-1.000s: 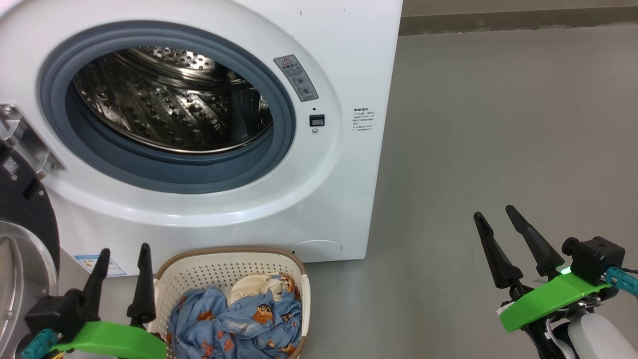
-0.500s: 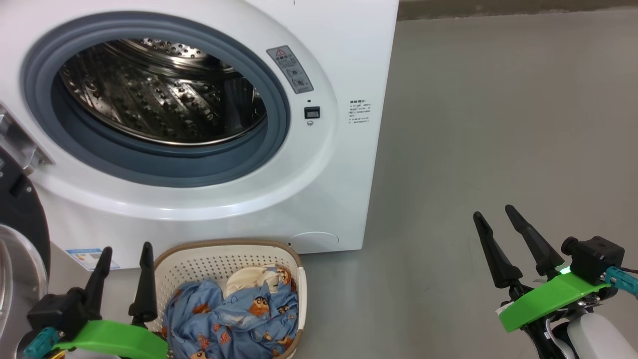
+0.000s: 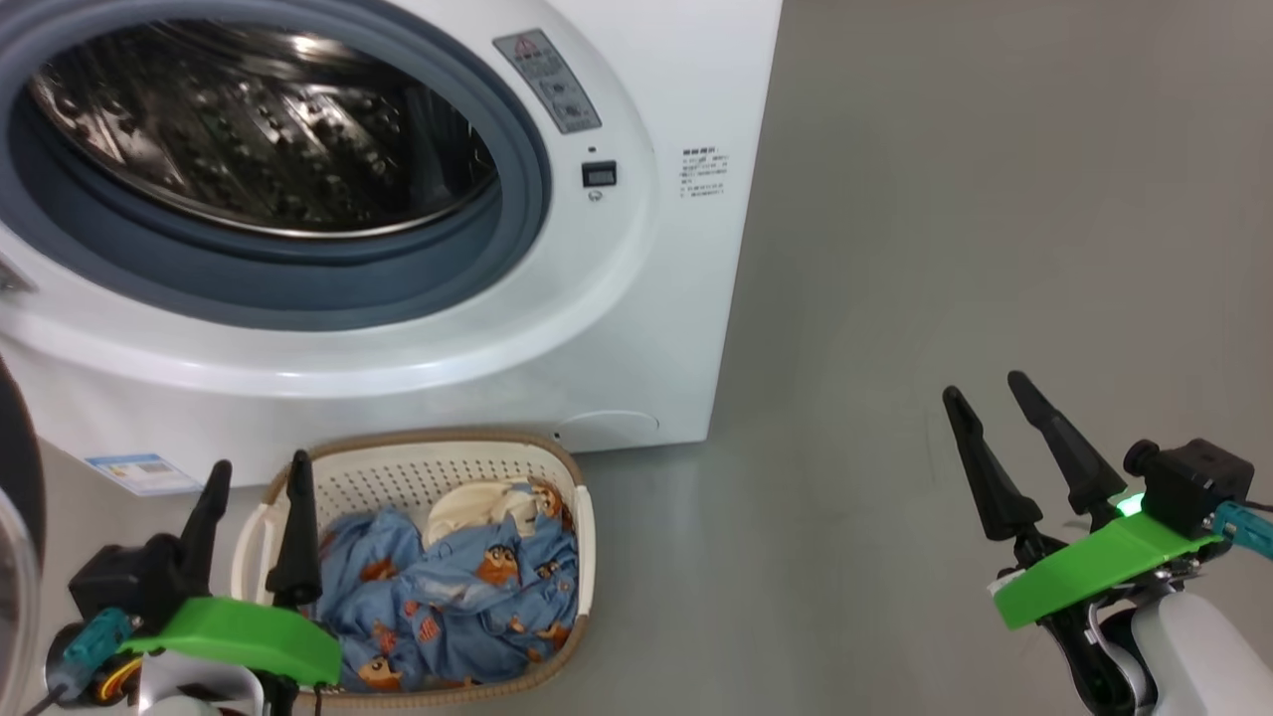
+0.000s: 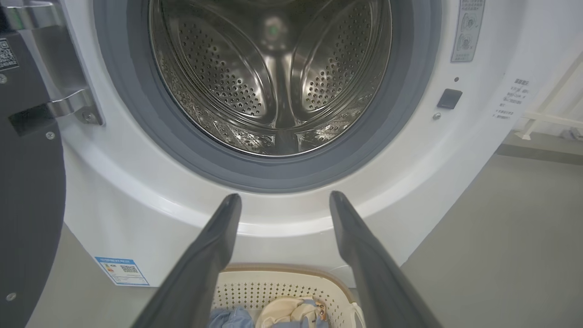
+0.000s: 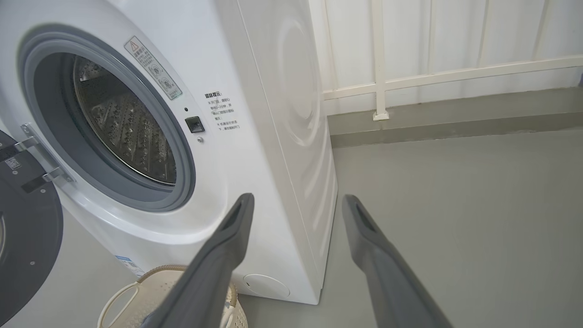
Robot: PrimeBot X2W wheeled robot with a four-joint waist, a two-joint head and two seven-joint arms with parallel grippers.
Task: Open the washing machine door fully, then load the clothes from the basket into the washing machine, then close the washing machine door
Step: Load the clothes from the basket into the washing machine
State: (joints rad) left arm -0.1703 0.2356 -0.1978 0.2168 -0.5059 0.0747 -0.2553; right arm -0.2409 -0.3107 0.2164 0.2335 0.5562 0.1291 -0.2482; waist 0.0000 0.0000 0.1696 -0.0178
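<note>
The white washing machine [image 3: 636, 298] stands with its door [image 4: 27, 182] swung wide to the left, so the steel drum [image 4: 273, 77] is bare inside the grey ring. In front of it on the floor sits the cream basket [image 3: 438, 467] holding the light-blue printed clothes [image 3: 448, 587] and a cream piece. My left gripper [image 3: 259, 465] hovers open at the basket's left rim, its fingers pointing toward the machine and nothing between them. My right gripper [image 3: 985, 388] is open and empty over bare floor, well to the right of the basket.
Grey floor [image 3: 945, 249] stretches to the right of the machine. A white railing wall [image 5: 410, 68] with a low kerb runs behind it. A blue label sticker [image 3: 139, 472] is on the machine's lower left front. The open door's black edge [image 3: 15, 467] is beside my left arm.
The whole head picture has shifted, so the camera has moved and looks lower at the basket. Both grippers stay open and empty; the basket and clothes lie as before.
</note>
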